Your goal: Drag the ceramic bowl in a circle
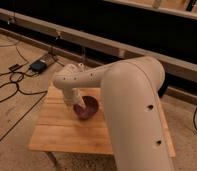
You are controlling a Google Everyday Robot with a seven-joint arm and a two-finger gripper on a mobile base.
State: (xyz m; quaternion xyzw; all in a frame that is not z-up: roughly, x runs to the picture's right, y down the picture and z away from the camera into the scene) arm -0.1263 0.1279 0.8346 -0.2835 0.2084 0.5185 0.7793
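We see the gripper point(77, 105) at 9 o'clock in the ceramic bowl point(91, 107), seemingly touching it. Its hold we cannot tell.

There is one wooden table point(67, 131), and on it stands one ceramic bowl point(88, 108). One white arm point(134, 100) reaches over the table, with one gripper point(77, 105) at the left side of the bowl. On the floor far left lie one dark box point(38, 65) and several black cables point(9, 85).

Wooden table point(62, 136) carries ceramic bowl point(91, 106); tool point(78, 105) at bowl's left rim.
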